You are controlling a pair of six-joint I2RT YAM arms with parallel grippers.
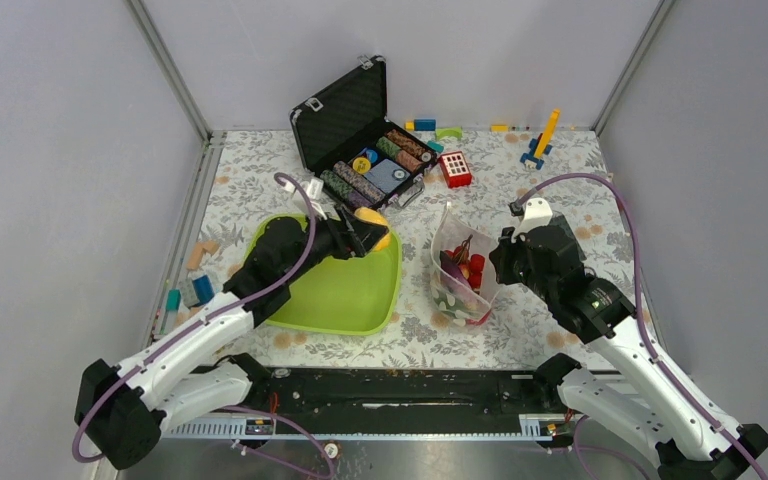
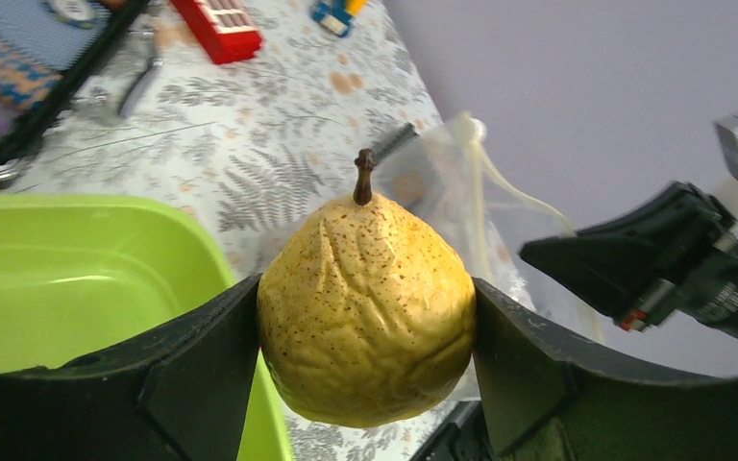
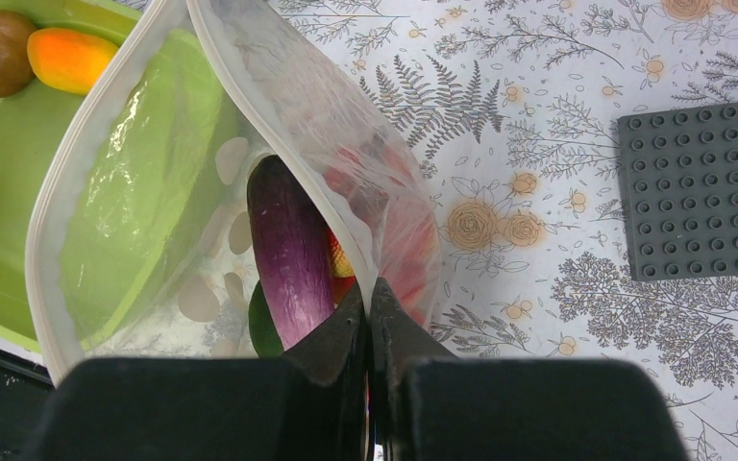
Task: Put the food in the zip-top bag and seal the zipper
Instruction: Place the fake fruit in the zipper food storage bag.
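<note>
My worktop wears a leafy floral cover, and on it I see the lime-green tray. Behind the tray an open black case holds rows of striped chips. Behind and right of the tray lie a red block and a blue-and-yellow block build. Left of the tray lie loose blocks.

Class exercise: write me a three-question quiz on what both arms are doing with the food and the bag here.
1. True or false: the left pincer is empty.
2. Which lies inside the clear white-dotted plastic bag? A) long purple toy eggplant B) striped poker chip C) grey studded plate
3. Fill in: the right pincer is shut on the bag's ____.
Key: 1 false, it grips a yellow speckled toy pear; 2 A; 3 rim.
</note>
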